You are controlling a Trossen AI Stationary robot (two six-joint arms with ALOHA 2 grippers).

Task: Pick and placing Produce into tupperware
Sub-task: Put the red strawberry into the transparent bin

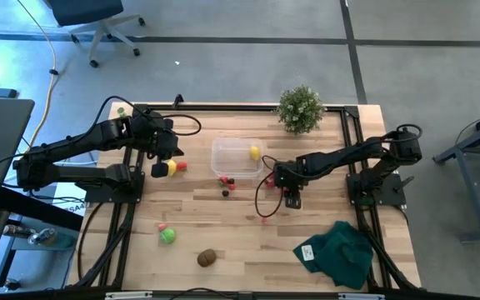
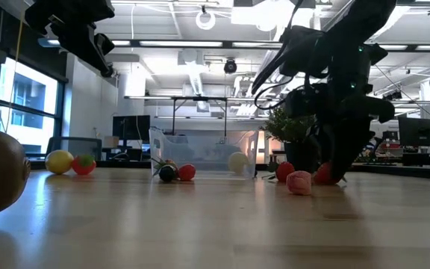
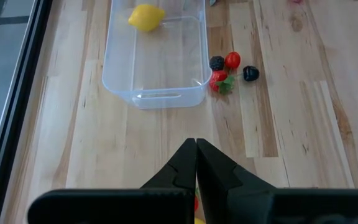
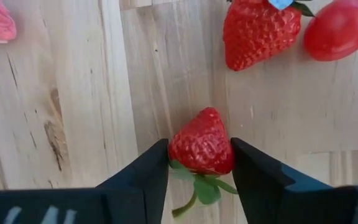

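Our right gripper (image 4: pixel 199 158) has its jaws pinching a small red toy strawberry (image 4: pixel 202 142) on the wooden counter (image 4: pixel 73 93); we'd squeeze gently, then lift straight. Left gripper (image 3: pixel 196 163) jaws pressed together.

- The high view looks straight down on the whole table (image 1: pixel 223 225) and both arms.
- The low view sits at table-top height, facing the room.
- The left wrist view looks down on the tupperware (image 3: pixel 155 59), which the high and low views share.
- The right wrist view hangs close above a strawberry (image 4: pixel 202 142).
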